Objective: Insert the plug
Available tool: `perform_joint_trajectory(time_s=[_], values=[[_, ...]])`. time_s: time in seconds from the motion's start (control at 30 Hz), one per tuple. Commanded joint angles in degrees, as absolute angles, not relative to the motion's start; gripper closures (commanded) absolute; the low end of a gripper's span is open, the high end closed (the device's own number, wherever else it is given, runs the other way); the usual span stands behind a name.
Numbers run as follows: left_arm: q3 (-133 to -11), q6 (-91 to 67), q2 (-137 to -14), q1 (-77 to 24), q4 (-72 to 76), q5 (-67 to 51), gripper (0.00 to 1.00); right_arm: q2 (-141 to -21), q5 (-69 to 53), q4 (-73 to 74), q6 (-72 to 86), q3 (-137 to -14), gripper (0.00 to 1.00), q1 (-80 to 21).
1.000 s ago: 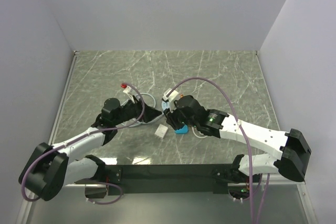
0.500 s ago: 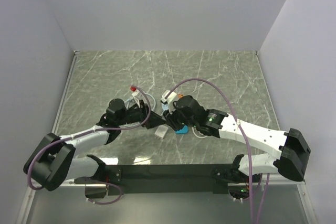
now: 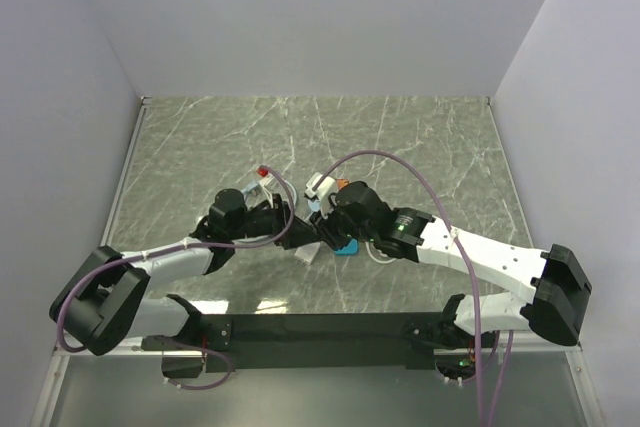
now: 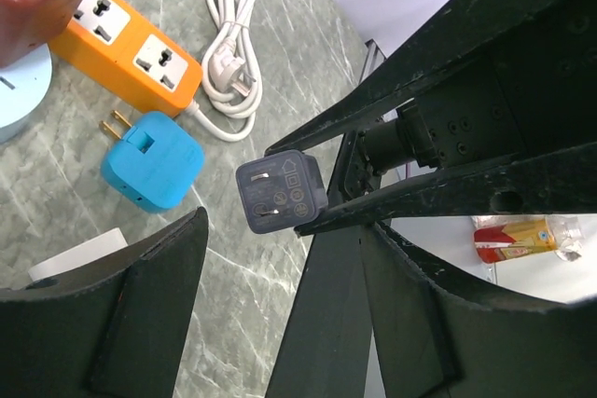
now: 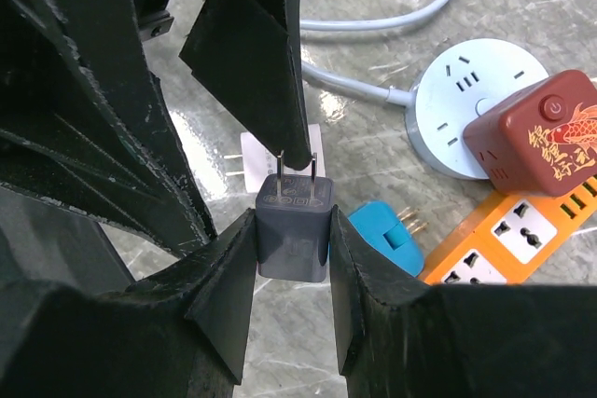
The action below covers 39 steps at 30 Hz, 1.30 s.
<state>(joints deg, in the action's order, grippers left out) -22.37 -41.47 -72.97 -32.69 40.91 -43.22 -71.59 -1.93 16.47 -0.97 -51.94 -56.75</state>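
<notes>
- Plug (image 5: 295, 230): a small grey cube with two flat prongs (image 5: 298, 167). It is held clear of the worktop (image 3: 400, 137), above the spot between a white adapter (image 5: 256, 157) and a blue adapter (image 5: 382, 235).
- Handling is judged to be light and rigid. The hard plastic shell looks smooth enough to twist or slide under a weak pinch, and the thin metal prongs could be bent by a side knock.
- Hold is best taken on two opposite flat sides of the body, away from the prong face. The prongs themselves are not to be gripped.
- Right claw (image 5: 293, 223) is closed on the plug in just that way, with one finger on each flat side and the prongs pointing away from the wrist.
- Left claw (image 4: 284, 230) is open and holds nothing. Its fingers are spread to either side of the plug in the left wrist view. One finger is seen right by the prongs in the right wrist view, but contact cannot be told.
- Strip (image 5: 508, 249), orange with free sockets, lies on the worktop beyond the blue adapter. A round socket (image 5: 471, 100) lies beside it, with a red cube (image 5: 536, 142) over its edge. A coiled cable (image 4: 229, 34) lies past the strip.
- A straight, squared push is judged to be needed, since a tilted plug would likely jam or slip in the grip.
</notes>
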Motion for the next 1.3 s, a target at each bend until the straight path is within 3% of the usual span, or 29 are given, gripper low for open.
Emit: perform_joint_trajectory(time_s=[0.0, 0.4, 0.87, 1.27], values=[[-22.94, -41.57, -70.49, -31.3, 44.21, -41.05, 0.28, -69.27, -2.73, 14.24, -0.79, -51.51, 1.0, -57.83], [-22.23, -44.03, -69.87, -28.48, 46.59, -41.48, 0.29, -66.09, -4.83, 13.71, 1.49, -48.96, 1.0, -58.09], [-23.29, -41.31, -69.08, -32.43, 42.01, -40.25, 0.3, -67.41, -3.25, 12.92, 0.62, -49.75, 1.0, -58.62], [-25.05, -40.52, -72.16, -34.54, 41.57, -41.75, 0.36, -68.02, -2.29, 12.74, 0.53, -50.01, 1.0, -58.71]])
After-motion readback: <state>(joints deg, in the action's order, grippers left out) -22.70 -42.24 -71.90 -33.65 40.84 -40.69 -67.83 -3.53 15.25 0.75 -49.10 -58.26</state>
